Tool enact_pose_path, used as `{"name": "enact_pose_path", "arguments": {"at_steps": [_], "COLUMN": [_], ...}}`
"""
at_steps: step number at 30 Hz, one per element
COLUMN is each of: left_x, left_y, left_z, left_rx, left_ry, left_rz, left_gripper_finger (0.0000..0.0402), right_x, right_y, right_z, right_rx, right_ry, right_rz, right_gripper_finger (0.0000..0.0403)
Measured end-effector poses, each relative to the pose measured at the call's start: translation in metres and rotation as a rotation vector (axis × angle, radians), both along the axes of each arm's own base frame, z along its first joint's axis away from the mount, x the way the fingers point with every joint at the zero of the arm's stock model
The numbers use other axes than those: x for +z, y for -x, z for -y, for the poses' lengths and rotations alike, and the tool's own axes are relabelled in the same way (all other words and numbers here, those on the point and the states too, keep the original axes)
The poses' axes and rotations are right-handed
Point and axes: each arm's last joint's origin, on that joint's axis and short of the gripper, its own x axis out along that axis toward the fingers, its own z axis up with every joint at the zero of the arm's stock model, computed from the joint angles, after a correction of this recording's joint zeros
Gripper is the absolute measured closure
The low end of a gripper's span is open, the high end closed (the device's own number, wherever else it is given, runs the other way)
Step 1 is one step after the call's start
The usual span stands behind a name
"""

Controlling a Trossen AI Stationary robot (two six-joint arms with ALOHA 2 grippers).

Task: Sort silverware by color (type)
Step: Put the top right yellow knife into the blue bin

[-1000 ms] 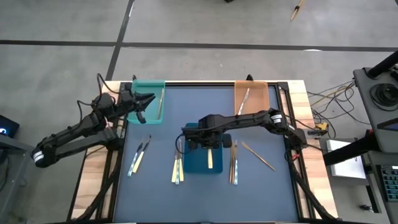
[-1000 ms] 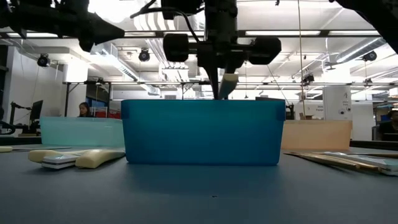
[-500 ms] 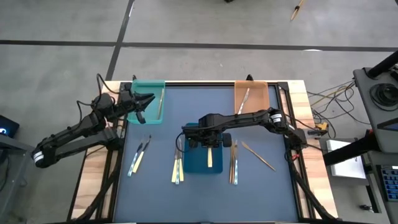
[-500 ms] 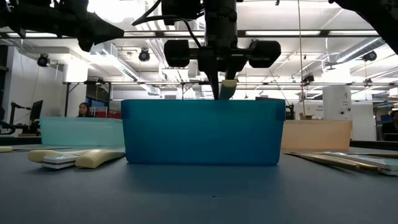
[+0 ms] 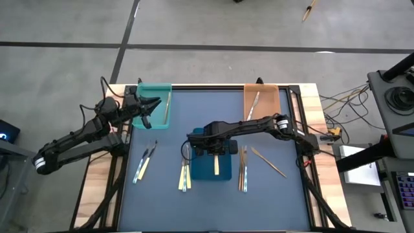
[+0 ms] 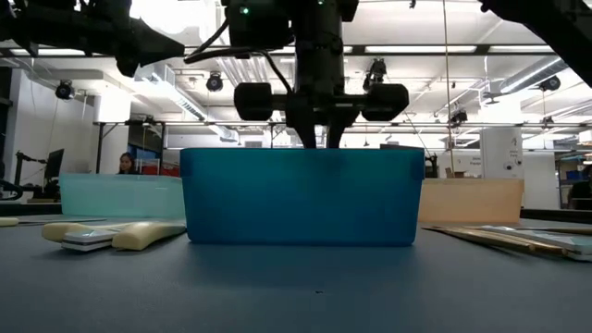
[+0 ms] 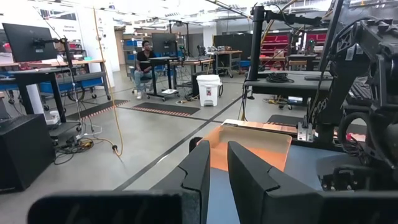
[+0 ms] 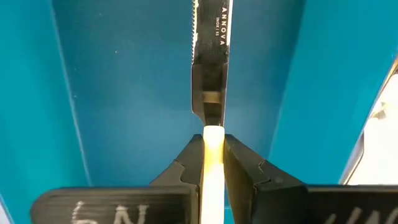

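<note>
Clamped on a cream-handled knife, right gripper is inside the blue tray; left gripper, narrow, hovers beside the teal tray.

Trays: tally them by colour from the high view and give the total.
Teal tray: 1
Blue tray: 1
Orange tray: 1
Total: 3

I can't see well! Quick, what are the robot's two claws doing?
Left gripper: shut, empty, near the teal tray.
Right gripper: shut on a cream-handled knife in the blue tray.
</note>
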Motion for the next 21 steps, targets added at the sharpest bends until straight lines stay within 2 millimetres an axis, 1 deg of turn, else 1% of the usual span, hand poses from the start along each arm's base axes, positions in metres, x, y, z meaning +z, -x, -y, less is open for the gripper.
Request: {"name": "enact_pose_path", "arguments": {"at_steps": [8, 15, 21], "left_x": [-0.001, -0.001, 0.000], "left_y": [0.000, 0.000, 0.001], "left_z": [0.000, 0.000, 0.001], "left_rx": [0.000, 0.000, 0.000], "left_ry": [0.002, 0.003, 0.000], "left_rz": [-0.005, -0.011, -0.006], "left_gripper_finger": [0.0363, 0.0363, 0.0363], "right_x": [-0.009, -0.023, -0.034], "right_y": [0.002, 0.008, 0.007], "right_z": [0.001, 0.001, 0.003], "right_rx": [-0.003, -0.018, -0.030], "right_ry": [0.002, 0.004, 0.004], "right_rz": [-0.028, -0.081, -0.069], "right_gripper_finger": [0.0375, 0.0375, 0.0375]}}
